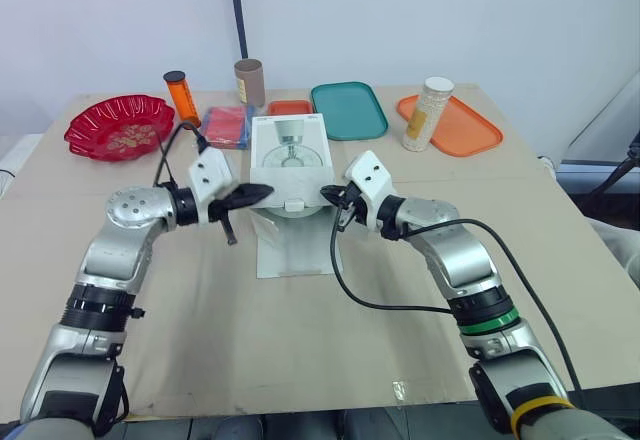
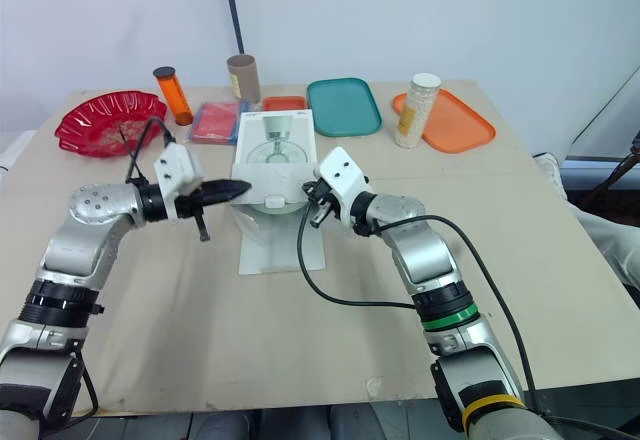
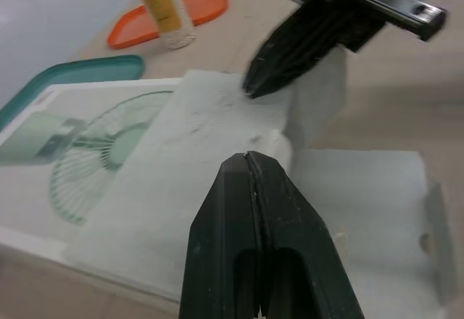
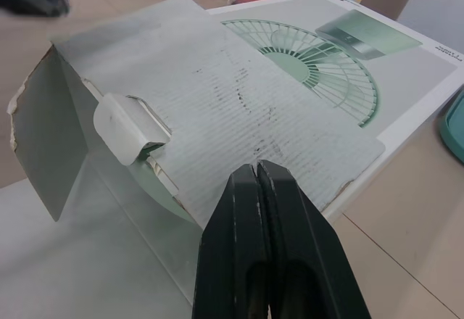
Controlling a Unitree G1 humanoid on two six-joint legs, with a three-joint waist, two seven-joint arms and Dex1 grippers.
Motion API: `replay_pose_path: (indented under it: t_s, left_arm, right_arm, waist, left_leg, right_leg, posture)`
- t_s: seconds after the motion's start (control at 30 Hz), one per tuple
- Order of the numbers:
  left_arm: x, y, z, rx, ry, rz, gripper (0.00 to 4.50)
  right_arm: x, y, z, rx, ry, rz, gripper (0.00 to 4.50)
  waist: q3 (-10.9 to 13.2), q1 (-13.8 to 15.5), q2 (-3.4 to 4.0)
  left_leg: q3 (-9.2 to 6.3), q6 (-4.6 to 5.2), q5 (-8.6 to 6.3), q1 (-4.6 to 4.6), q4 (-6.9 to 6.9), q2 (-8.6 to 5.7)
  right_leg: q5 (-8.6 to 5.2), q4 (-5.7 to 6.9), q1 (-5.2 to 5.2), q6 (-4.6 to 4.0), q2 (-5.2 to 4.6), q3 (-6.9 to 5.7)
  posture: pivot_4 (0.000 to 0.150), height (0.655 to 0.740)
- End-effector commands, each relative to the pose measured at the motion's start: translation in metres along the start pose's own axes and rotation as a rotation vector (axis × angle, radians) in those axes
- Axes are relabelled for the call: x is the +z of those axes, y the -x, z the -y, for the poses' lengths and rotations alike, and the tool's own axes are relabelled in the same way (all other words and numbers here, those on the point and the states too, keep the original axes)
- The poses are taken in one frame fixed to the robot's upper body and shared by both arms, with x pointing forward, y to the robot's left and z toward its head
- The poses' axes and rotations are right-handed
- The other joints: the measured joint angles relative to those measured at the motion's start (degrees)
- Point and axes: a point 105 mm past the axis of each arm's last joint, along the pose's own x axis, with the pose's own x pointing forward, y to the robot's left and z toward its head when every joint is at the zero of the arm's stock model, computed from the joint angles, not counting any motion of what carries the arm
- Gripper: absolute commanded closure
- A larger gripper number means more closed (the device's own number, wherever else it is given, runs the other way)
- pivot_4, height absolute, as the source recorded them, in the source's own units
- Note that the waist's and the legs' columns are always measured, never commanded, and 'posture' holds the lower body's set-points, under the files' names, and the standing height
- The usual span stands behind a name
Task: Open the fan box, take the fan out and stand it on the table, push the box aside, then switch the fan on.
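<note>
The white fan box (image 1: 290,145), printed with a green fan, lies at the table's centre. Its near end is open: one long flap (image 1: 295,245) lies flat on the table towards me, and a ribbed top flap (image 4: 239,116) with a small white tab (image 4: 127,127) is folded back over the box's printed top. My left gripper (image 1: 262,192) is shut, its tip at the left of the opening above the top flap. My right gripper (image 1: 328,194) is shut too, its tip at the flap's right edge. The two tips point at each other. The box's inside is mostly hidden.
Along the far side stand a red bowl (image 1: 118,125), an orange bottle (image 1: 182,98), a cardboard tube (image 1: 249,81), a red and blue packet (image 1: 227,125), a teal tray (image 1: 348,110), and an orange tray (image 1: 465,130) with a white canister (image 1: 428,113).
</note>
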Motion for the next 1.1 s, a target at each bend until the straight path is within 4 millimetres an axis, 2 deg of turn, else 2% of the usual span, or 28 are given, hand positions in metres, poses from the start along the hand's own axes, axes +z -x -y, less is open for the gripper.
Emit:
replay_pose_path:
  t_s: [0.03,0.23,0.53,0.8,0.93,1.1]
  left_arm:
    - [0.002,-0.003,0.003,-0.032,-0.100,-0.061,4.50]
    - [-0.011,0.000,0.008,-0.088,-0.177,-0.176,4.50]
    - [-0.009,0.027,-0.002,-0.081,-0.222,-0.259,4.50]
    - [-0.020,0.045,-0.007,-0.055,-0.223,-0.337,4.50]
    - [-0.013,0.045,-0.009,-0.032,-0.204,-0.303,4.50]
    - [0.015,0.039,-0.020,-0.005,-0.191,-0.203,4.50]
  right_arm:
    - [-0.002,-0.001,-0.003,0.000,-0.008,-0.005,4.49]
    - [-0.002,-0.003,-0.006,0.003,-0.008,-0.001,4.49]
    - [-0.001,-0.008,-0.015,0.031,-0.021,0.026,4.49]
    - [-0.002,-0.016,-0.022,0.061,-0.040,0.032,4.49]
    - [-0.003,-0.018,-0.025,0.068,-0.039,0.034,4.49]
    - [-0.004,-0.019,-0.025,0.064,-0.033,0.031,4.49]
  waist:
    - [0.0,0.0,0.00]
    - [0.0,-0.5,0.00]
    - [0.0,-0.9,0.01]
    - [0.0,-0.9,0.02]
    - [0.0,-0.9,0.02]
    - [0.0,-0.9,0.01]
  left_leg:
    - [0.00,0.00,0.00,0.00,0.00,0.00]
    - [0.01,0.00,0.00,0.01,-0.06,0.01]
    - [0.01,0.01,0.00,0.04,-0.10,0.05]
    - [0.01,0.01,0.00,0.04,-0.11,0.05]
    - [0.01,0.01,0.00,0.03,-0.11,0.05]
    - [0.00,0.01,0.00,0.02,-0.10,0.05]
  right_leg:
    - [0.00,0.00,0.00,0.00,0.00,0.00]
    - [0.00,-0.01,-0.03,-0.01,0.01,0.01]
    - [-0.02,0.00,-0.04,-0.03,0.05,0.00]
    - [-0.02,0.00,-0.04,-0.04,0.05,0.00]
    - [-0.02,0.00,-0.04,-0.04,0.05,0.00]
    - [-0.02,0.00,-0.03,-0.04,0.04,-0.02]
  posture:
    - [0.150,0.7400]
    - [0.150,0.7400]
    - [0.150,0.7400]
    - [0.150,0.7400]
    - [0.150,0.7400]
    - [0.150,0.7400]
